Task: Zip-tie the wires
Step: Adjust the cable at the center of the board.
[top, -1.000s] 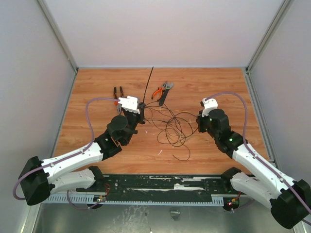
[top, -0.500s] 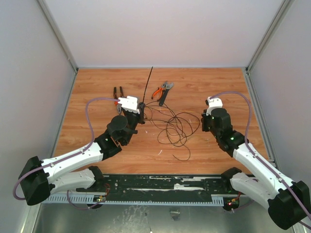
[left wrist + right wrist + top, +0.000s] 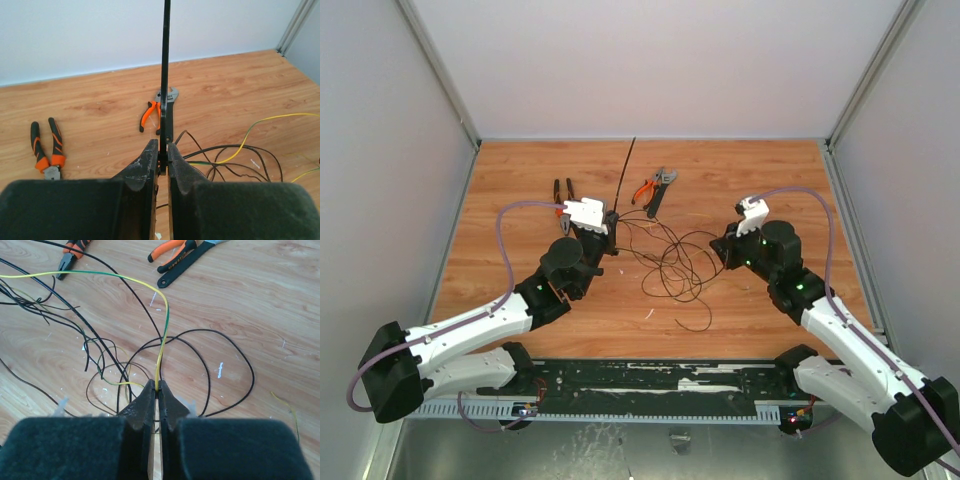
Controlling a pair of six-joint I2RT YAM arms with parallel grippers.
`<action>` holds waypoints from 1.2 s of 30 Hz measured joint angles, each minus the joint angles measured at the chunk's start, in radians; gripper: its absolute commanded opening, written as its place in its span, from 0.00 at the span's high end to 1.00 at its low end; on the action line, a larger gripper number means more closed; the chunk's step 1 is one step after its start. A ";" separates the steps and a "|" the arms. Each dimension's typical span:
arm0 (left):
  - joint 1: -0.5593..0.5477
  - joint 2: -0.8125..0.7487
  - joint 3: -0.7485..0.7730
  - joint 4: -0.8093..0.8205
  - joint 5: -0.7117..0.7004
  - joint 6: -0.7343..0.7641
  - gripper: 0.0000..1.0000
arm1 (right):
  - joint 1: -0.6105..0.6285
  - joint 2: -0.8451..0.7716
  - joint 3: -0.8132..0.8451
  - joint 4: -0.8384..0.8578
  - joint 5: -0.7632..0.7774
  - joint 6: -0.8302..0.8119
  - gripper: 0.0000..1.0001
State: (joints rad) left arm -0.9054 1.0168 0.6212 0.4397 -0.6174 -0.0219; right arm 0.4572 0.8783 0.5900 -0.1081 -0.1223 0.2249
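Left tool (image 3: 160, 159) is pinching the zip tie (image 3: 165, 70) near its lower end, and the strip is standing straight up the middle of the left wrist frame. Right tool (image 3: 156, 396) is pinching one yellow-green strand (image 3: 161, 347) of the wires (image 3: 670, 265), which are lying looped on the desk (image 3: 510, 190) at centre frame in the top view.

Risk: pulling on one strand may tighten the tangle instead of gathering it. The end-held strip may swivel off line during threading.
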 measured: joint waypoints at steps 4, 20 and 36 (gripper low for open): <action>0.000 0.000 0.000 0.000 -0.003 0.003 1.00 | 0.000 0.002 0.007 -0.019 0.040 0.003 1.00; 0.008 -0.001 -0.006 -0.001 -0.014 0.015 1.00 | -0.026 0.030 0.041 -0.198 0.464 0.004 1.00; 0.014 -0.001 -0.006 -0.001 -0.014 0.018 1.00 | -0.028 0.030 0.041 -0.185 0.467 0.011 1.00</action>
State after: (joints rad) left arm -0.8917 1.0161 0.6147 0.4389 -0.6315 -0.0036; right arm 0.4290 0.9081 0.6312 -0.2932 0.3450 0.2359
